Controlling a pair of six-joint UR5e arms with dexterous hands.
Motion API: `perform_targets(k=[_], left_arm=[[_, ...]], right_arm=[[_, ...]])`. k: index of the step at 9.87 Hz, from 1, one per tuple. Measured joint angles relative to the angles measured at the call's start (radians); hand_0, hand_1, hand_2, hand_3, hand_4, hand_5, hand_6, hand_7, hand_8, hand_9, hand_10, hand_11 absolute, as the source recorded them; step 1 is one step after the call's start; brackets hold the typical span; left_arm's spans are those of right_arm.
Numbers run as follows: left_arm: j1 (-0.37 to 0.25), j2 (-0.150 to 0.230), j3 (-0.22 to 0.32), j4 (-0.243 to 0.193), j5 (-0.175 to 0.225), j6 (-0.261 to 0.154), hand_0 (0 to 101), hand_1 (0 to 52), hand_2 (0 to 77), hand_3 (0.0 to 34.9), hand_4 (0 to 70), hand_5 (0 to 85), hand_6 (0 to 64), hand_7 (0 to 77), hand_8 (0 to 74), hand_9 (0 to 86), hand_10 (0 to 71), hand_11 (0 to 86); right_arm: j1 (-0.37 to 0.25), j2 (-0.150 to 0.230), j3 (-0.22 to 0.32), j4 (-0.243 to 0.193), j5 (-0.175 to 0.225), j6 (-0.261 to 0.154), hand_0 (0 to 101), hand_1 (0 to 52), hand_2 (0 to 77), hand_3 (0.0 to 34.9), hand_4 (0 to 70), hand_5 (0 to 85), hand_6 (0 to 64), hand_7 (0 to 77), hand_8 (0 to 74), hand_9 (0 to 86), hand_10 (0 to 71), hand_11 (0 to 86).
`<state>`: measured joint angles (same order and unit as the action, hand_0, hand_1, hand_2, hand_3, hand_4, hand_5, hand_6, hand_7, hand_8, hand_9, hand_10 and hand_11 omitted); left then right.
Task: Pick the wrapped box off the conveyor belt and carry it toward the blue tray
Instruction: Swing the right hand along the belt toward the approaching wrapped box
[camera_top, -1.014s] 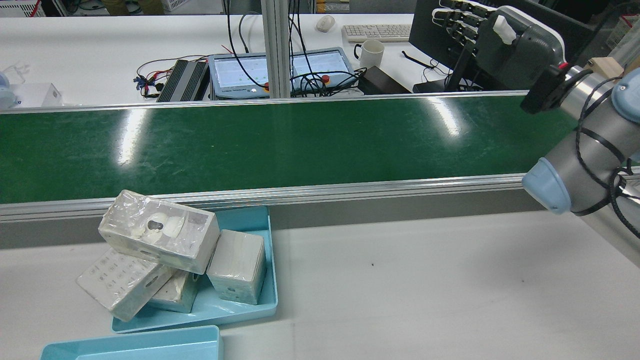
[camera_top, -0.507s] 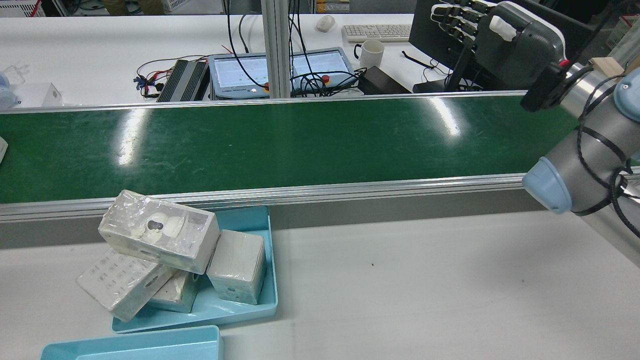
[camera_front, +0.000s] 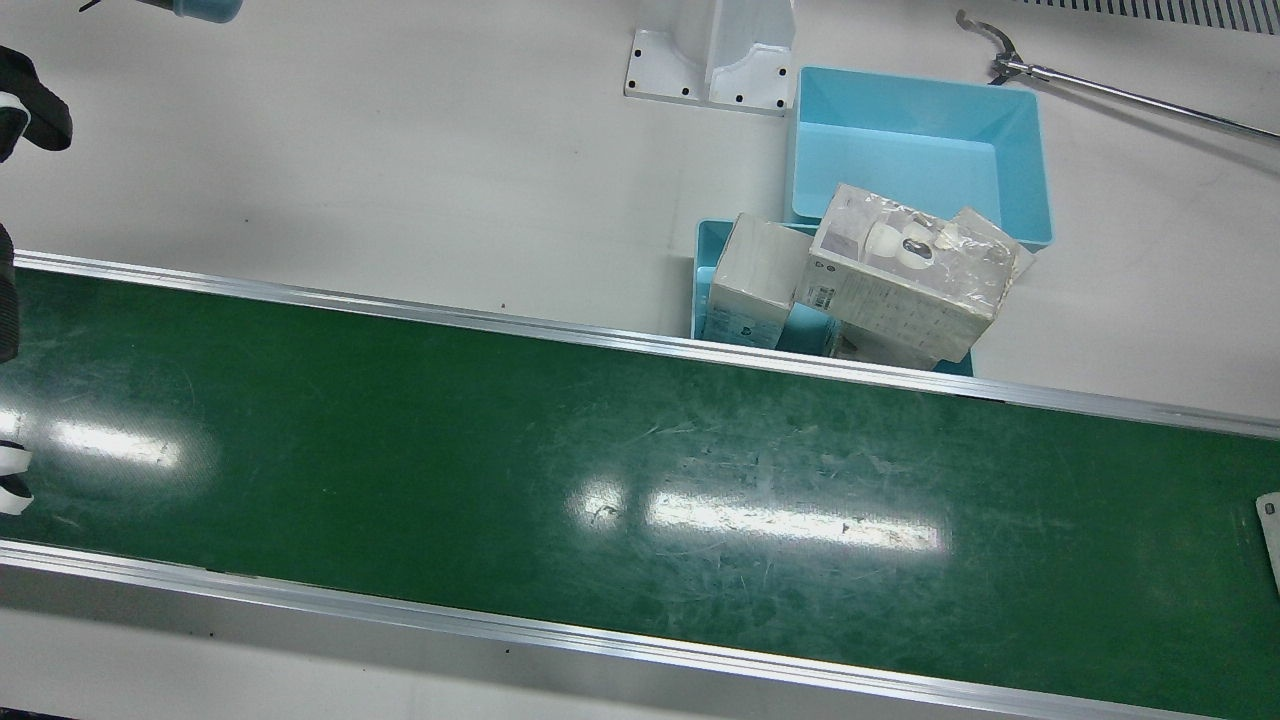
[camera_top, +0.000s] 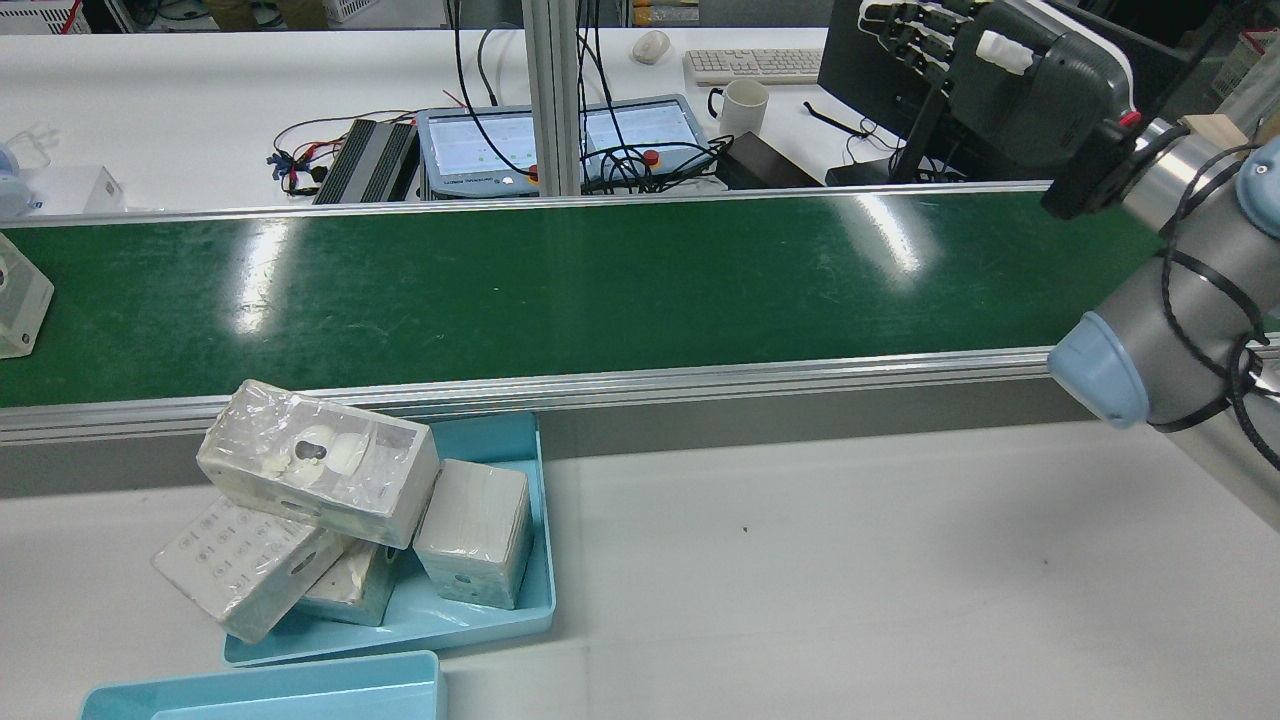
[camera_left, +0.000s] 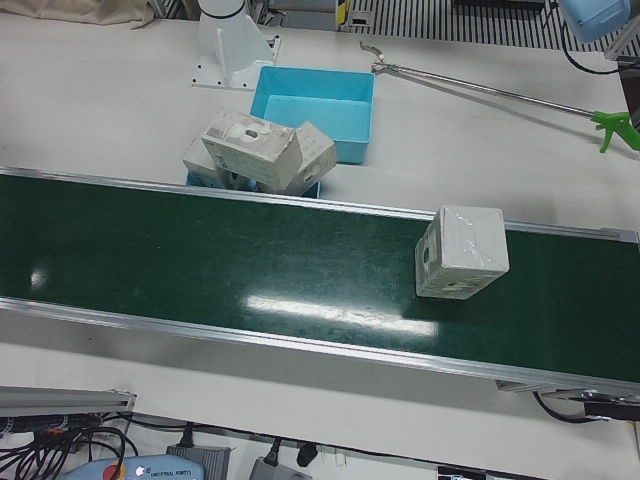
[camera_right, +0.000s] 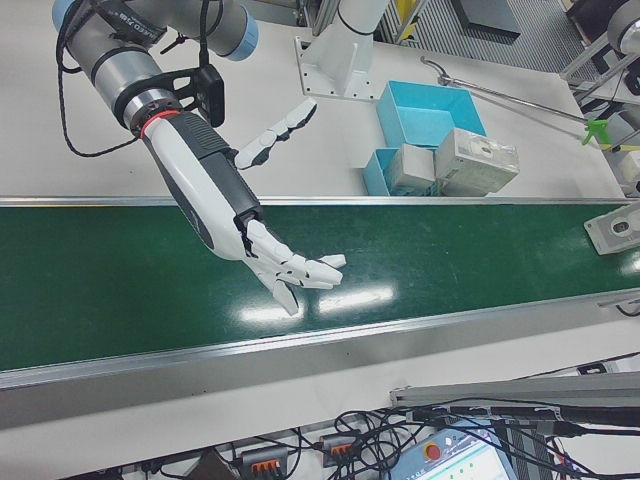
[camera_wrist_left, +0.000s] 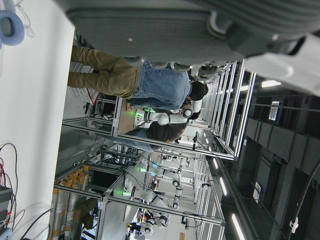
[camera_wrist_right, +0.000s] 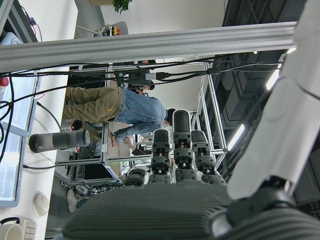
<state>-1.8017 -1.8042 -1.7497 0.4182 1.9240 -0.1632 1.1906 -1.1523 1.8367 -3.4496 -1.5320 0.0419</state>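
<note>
A plastic-wrapped white box (camera_left: 462, 252) rides on the green conveyor belt (camera_left: 250, 270). In the rear view only its corner (camera_top: 18, 295) shows at the belt's far left edge. It sits at the right edge in the right-front view (camera_right: 617, 229). My right hand (camera_right: 260, 240) hovers open above the belt's other end, fingers spread, holding nothing, far from the box. The rear view shows it raised at the upper right (camera_top: 1010, 70). The blue tray (camera_top: 542, 560) lies beside the belt, piled with several wrapped boxes (camera_top: 320, 465). Only the left hand's grey palm (camera_wrist_left: 200, 25) shows.
A deeper blue bin (camera_front: 920, 150) stands next to the tray. A long metal grabber rod (camera_left: 490, 90) lies on the table beyond it. Behind the belt are a monitor (camera_top: 870, 70), a mug (camera_top: 742, 105) and cables. People stand in the background of both hand views.
The wrapped box has entered the rear view at the belt's left edge and moved rightward. My right hand has lifted slightly and stays open.
</note>
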Motion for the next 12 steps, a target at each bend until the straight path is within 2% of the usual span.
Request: perform_targets(k=[3, 4, 6, 7, 8, 9, 11, 12], left_arm=[[0.000, 0.000, 0.000, 0.000, 0.000, 0.000, 0, 0.0, 0.5, 0.0, 0.5, 1.1, 0.5, 0.5, 0.5, 0.5, 0.5, 0.5], [0.000, 0.000, 0.000, 0.000, 0.000, 0.000, 0, 0.0, 0.5, 0.0, 0.5, 1.1, 0.5, 0.5, 0.5, 0.5, 0.5, 0.5], [0.000, 0.000, 0.000, 0.000, 0.000, 0.000, 0, 0.0, 1.1, 0.0, 0.5, 1.1, 0.5, 0.5, 0.5, 0.0, 0.5, 0.5], [0.000, 0.000, 0.000, 0.000, 0.000, 0.000, 0, 0.0, 1.1, 0.0, 0.0, 1.1, 0.5, 0.5, 0.5, 0.5, 0.5, 0.5], [0.000, 0.000, 0.000, 0.000, 0.000, 0.000, 0, 0.0, 1.1, 0.0, 0.5, 1.1, 0.5, 0.5, 0.5, 0.0, 0.5, 0.5], [0.000, 0.000, 0.000, 0.000, 0.000, 0.000, 0, 0.0, 1.1, 0.0, 0.5, 1.1, 0.5, 0.5, 0.5, 0.0, 0.5, 0.5], [0.000, 0.000, 0.000, 0.000, 0.000, 0.000, 0, 0.0, 1.1, 0.0, 0.0, 1.1, 0.5, 0.5, 0.5, 0.0, 0.5, 0.5], [0.000, 0.000, 0.000, 0.000, 0.000, 0.000, 0, 0.0, 1.1, 0.0, 0.0, 1.1, 0.5, 0.5, 0.5, 0.0, 0.5, 0.5]], right_arm=[[-0.011, 0.006, 0.026, -0.004, 0.004, -0.033, 43, 7.6, 7.6, 0.0, 13.1, 16.4, 13.1, 28.9, 16.4, 19.1, 3.3, 4.9], [-0.027, 0.022, 0.035, -0.006, 0.022, -0.046, 45, 9.8, 8.2, 0.0, 13.1, 16.4, 13.6, 30.0, 15.8, 19.1, 3.3, 4.9], [-0.100, 0.060, 0.036, -0.011, 0.099, -0.058, 46, 11.5, 10.9, 0.0, 14.2, 16.4, 15.3, 32.2, 13.6, 19.1, 1.6, 3.8], [-0.150, 0.081, 0.035, -0.014, 0.141, -0.068, 47, 15.8, 13.1, 0.0, 14.7, 16.4, 15.3, 32.2, 11.4, 15.8, 1.6, 2.7], [-0.202, 0.106, 0.034, -0.021, 0.180, -0.086, 57, 24.0, 21.3, 0.0, 18.5, 18.5, 15.8, 28.9, 8.7, 12.0, 1.6, 4.4], [-0.243, 0.126, 0.034, -0.036, 0.217, -0.105, 51, 15.3, 15.8, 0.0, 18.0, 13.6, 15.8, 31.1, 2.7, 9.8, 0.0, 1.6], [-0.332, 0.153, 0.024, -0.065, 0.312, -0.127, 51, 15.3, 15.8, 0.0, 18.0, 13.6, 15.8, 31.1, 2.7, 9.8, 0.0, 1.6], [-0.367, 0.177, 0.001, -0.070, 0.343, -0.132, 47, 12.0, 7.1, 0.0, 14.2, 7.6, 8.7, 22.9, 3.3, 3.8, 0.0, 1.1]])
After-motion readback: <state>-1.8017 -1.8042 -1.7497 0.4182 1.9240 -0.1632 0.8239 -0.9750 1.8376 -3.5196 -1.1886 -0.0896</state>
